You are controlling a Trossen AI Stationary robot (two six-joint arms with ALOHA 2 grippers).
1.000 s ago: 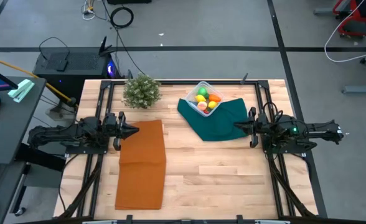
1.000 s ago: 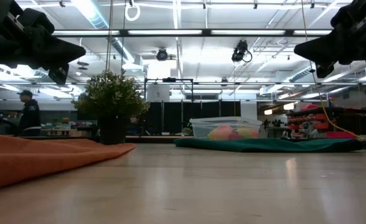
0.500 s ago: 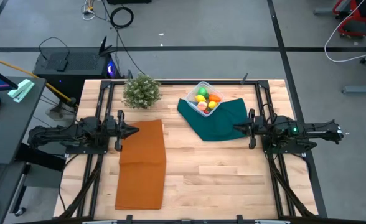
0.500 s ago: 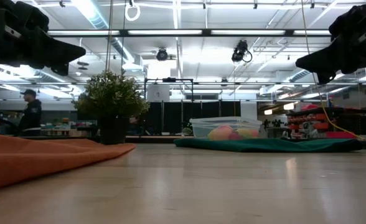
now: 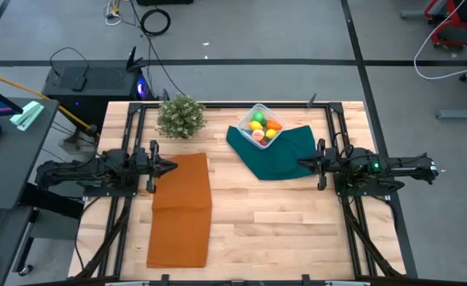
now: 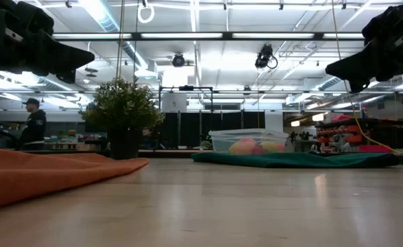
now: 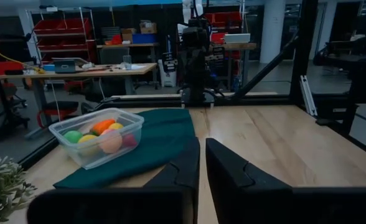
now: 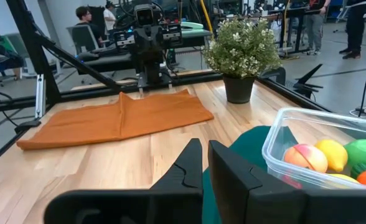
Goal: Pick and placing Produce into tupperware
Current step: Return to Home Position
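Produce [image 5: 260, 127] lies in the tupperware [image 6: 218, 143] on the far worktop [image 5: 281, 214]. Left pincer [image 5: 170, 167] and right pincer [image 5: 303, 163] hang closed, well apart.

I see the clear, rounded-square tupperware [image 5: 258, 106] upright on the dark green cloth [image 5: 285, 156], holding the produce [image 5: 262, 128]: green ball [image 5: 257, 117], orange carrot [image 5: 274, 125], yellow lemons [image 5: 255, 125] and pale peach [image 5: 259, 135].

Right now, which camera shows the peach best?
The right wrist view: the peach sits close inside the tupperware. The left wrist view shows it farther off, the high view only from above, the low view through the box wall.
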